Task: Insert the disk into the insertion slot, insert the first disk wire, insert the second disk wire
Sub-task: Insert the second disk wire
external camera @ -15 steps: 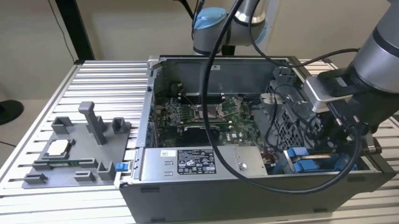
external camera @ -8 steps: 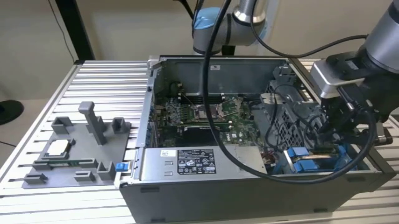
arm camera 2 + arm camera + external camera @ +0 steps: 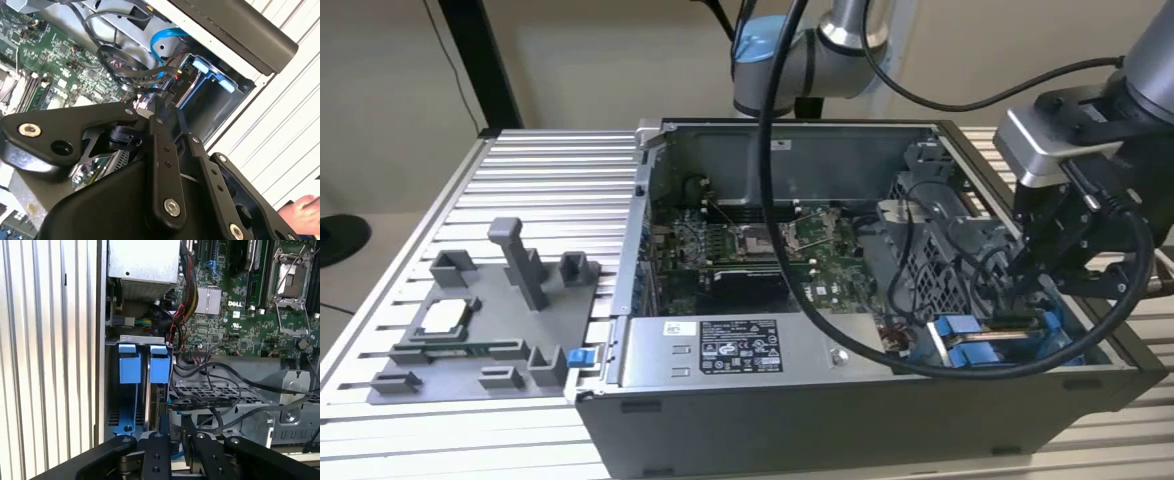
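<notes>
The disk point(image 3: 160, 367), edge-on in its bright blue frame, stands inside the insertion slot point(image 3: 111, 390) at the corner of the open computer case; its blue tabs point(image 3: 963, 327) also show in the exterior view. My gripper point(image 3: 1017, 295) reaches down into the case right at the disk's end. In both wrist views its fingers point(image 3: 156, 450) stand close together, and the gripper point(image 3: 175, 422) looks shut on the connector of a black disk wire point(image 3: 200, 401) that touches the disk's edge. Another black plug point(image 3: 176, 82) and a blue cable point(image 3: 165, 40) sit by the slot point(image 3: 220, 85).
The grey power-supply box point(image 3: 720, 350) and the motherboard point(image 3: 747, 250) lie beside the slot, and a perforated cage point(image 3: 225, 390) with loose cables is next to my gripper. A grey fixture tray point(image 3: 467, 330) rests on the ribbed table. A hand point(image 3: 305, 210) shows at one edge.
</notes>
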`<state>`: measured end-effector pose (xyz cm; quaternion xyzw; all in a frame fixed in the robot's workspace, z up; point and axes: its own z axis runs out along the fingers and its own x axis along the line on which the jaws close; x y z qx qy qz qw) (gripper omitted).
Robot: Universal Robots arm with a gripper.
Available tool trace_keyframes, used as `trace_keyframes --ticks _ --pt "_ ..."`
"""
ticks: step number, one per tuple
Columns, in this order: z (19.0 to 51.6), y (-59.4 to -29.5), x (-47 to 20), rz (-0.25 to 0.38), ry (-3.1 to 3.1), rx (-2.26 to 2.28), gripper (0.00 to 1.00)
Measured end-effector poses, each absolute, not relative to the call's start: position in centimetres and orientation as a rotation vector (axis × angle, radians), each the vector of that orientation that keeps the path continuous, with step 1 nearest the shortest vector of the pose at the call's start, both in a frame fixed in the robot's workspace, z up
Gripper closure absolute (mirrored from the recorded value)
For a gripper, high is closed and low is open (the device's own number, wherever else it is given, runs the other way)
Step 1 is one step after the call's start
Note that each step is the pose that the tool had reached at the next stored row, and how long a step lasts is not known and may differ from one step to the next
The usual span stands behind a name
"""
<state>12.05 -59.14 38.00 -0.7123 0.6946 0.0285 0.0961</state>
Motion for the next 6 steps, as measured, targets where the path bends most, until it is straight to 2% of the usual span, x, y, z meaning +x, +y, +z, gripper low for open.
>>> trace_keyframes --ticks 6 --pt "38.02 -59.13 12.06 0.088 2.060 -2.112 0.00"
